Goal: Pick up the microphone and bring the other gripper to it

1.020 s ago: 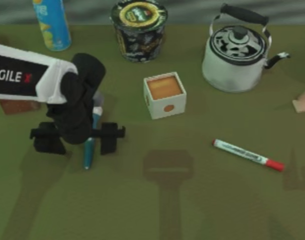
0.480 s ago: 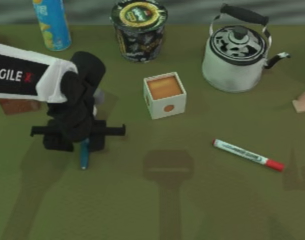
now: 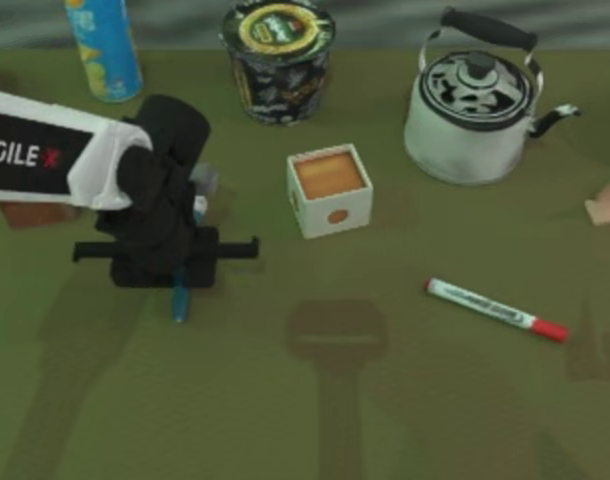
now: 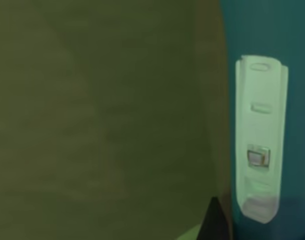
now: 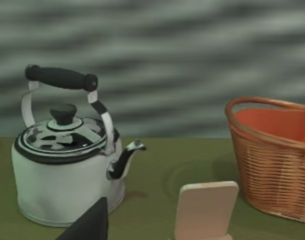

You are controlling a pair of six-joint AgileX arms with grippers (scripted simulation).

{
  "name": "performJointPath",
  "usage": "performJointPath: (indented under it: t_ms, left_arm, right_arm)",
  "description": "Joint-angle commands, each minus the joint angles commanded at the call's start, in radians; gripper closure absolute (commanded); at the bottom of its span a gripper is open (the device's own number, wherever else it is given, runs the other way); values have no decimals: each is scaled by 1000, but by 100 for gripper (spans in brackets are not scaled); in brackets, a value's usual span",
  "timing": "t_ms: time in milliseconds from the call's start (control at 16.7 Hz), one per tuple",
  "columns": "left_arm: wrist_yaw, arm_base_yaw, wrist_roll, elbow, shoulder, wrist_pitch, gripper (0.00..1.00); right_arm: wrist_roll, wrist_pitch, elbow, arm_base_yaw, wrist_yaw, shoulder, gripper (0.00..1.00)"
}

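Left gripper (image 3: 175,265) sits low over the table (image 3: 405,400), on the open side of the square box (image 3: 330,190) that faces the blue can (image 3: 103,45). Its jaws look drawn in tight around the microphone (image 3: 181,298); the teal handle tip pokes out below the black claw, on the side away from the can, and a bit of the grey head shows near the wrist, box side. In the left wrist view the microphone's handle (image 4: 262,125) fills one edge with its white switch strip, very close to the lens, green table behind. Grasp reads as closed on the handle. Whether the mic has left the table I cannot tell.

Step in hand: grip just made, lift about to start or barely begun.

Right gripper is not seen in the top view. The right wrist view shows only a dark finger tip (image 5: 90,222) at the frame edge, so how its jaws stand cannot be told. That camera faces the kettle (image 5: 67,165), a wicker basket (image 5: 275,155) and a pale card-like piece (image 5: 205,210), so the right arm seems parked out past the kettle, far from the box.

Next move, as I judge it: raise the mic clear of the table, keep it away from the box and the dark cup (image 3: 277,60) beyond it, then swing the right arm across, over the marker (image 3: 495,310), toward the held mic.
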Motion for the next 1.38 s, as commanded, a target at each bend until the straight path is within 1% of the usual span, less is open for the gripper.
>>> performJointPath:
  t_ms: [120,300,720,900,1020,1140,1380]
  left_arm:
    - [39,3,26,-24,-20,110,100]
    - [114,9,77,-82,-64,323,100]
    - [324,28,221,-261,-208,945,100]
    - [401,37,277,-326,-279,1168,100]
    - [439,42,306,-357,-321,1266,100]
    - [462,45,324,-375,-348,1323,100]
    - [469,46,329,-380,-356,1337,100]
  right_arm:
    - [0,0,0,0,0,0,0]
    - [0,0,0,0,0,0,0]
    - [0,0,0,0,0,0,0]
    - [0,0,0,0,0,0,0]
    - [0,0,0,0,0,0,0]
    - [0,0,0,0,0,0,0]
    - [0,0,0,0,0,0,0]
